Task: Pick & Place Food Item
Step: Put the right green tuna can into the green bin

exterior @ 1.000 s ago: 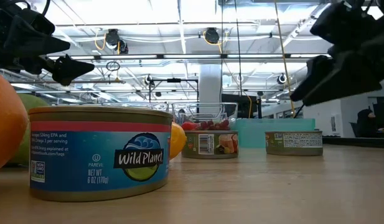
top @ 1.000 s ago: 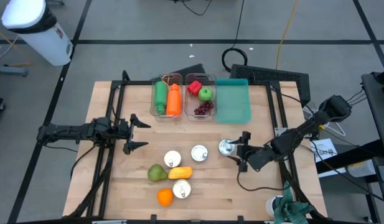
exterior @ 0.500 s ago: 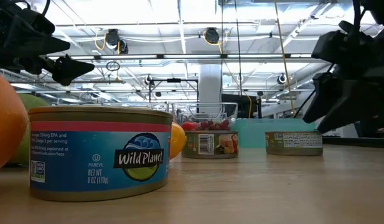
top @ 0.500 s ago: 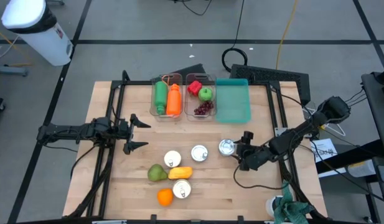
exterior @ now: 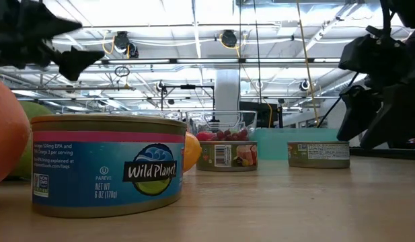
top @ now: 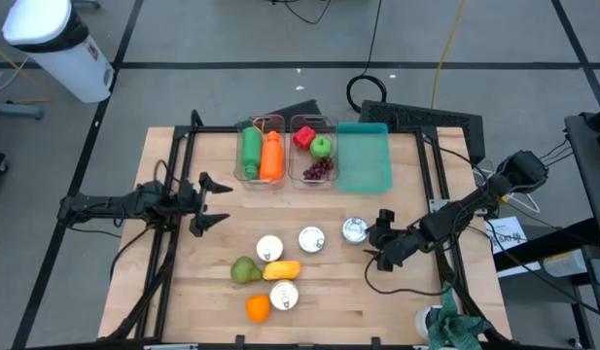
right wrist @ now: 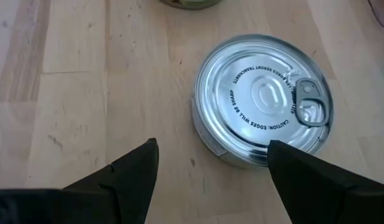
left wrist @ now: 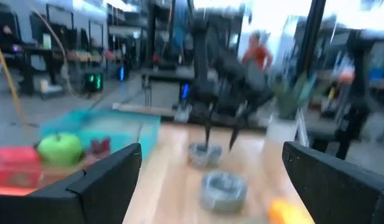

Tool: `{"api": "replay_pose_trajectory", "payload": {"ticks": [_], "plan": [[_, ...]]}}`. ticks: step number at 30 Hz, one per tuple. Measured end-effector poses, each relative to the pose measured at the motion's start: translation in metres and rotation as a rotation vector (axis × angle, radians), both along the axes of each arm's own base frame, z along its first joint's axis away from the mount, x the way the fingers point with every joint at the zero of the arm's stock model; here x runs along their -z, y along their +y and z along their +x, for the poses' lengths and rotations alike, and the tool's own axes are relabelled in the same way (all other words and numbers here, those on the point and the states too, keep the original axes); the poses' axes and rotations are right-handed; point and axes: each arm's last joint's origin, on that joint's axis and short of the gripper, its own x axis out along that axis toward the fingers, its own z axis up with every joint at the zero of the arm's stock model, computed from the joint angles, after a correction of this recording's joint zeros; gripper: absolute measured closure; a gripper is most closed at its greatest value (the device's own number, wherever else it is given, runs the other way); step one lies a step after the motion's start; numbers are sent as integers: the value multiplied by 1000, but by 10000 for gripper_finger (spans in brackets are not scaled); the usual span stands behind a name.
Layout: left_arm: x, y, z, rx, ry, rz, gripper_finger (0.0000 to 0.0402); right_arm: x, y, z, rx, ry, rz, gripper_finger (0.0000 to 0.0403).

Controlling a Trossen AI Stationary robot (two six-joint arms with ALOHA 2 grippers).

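A silver pull-tab can (right wrist: 263, 102) stands upright on its base on the wooden table (top: 406, 292), right of centre (top: 355, 229). My right gripper (right wrist: 210, 155) is open just to the can's right (top: 379, 236), slanting down toward it; its fingers stand short of the can's near rim, one overlapping it in the wrist view. In the low view it hangs beside the can (exterior: 318, 154). My left gripper (top: 228, 203) waits open above the table's left side. At the far edge stands a teal tray (top: 364, 157).
Three more cans (top: 311, 239), (top: 269, 249), (top: 284, 295), a pear (top: 245, 270), a yellow fruit (top: 282, 269) and an orange (top: 258, 308) lie left of the can. Two clear bins with bottles (top: 260, 151) and fruit (top: 313, 151) stand beside the tray.
My right gripper has sunk a little beside the silver can and tipped its fingers further downward, turning at the wrist. My left gripper has tipped its fingers slightly upward without leaving its place. The can has stayed where it was.
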Motion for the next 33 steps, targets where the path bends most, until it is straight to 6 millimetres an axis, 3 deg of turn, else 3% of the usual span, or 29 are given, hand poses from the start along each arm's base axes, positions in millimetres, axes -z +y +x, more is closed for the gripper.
{"api": "replay_pose_trajectory", "payload": {"ticks": [5, 9, 15, 20, 28, 33], "plan": [[-8, 0, -1, 44, -75, -225, 2, 1, -1, -3, 44, 32, 30, 122], [-4, 0, -1, 47, -36, -290, 2, -1, -1, -5, 24, 52, 76, 122], [-1, 4, 2, -75, -24, -420, 2, -3, -4, -6, -7, 41, 17, 122], [6, 6, 8, -176, 29, -440, 2, 3, -12, 3, 18, 48, -31, 122], [16, 8, 14, -278, 120, -435, 2, 32, -18, 13, -40, 179, -219, 123], [19, 8, 16, -290, 149, -458, 2, 30, -14, 13, -77, 161, -214, 140]]}}
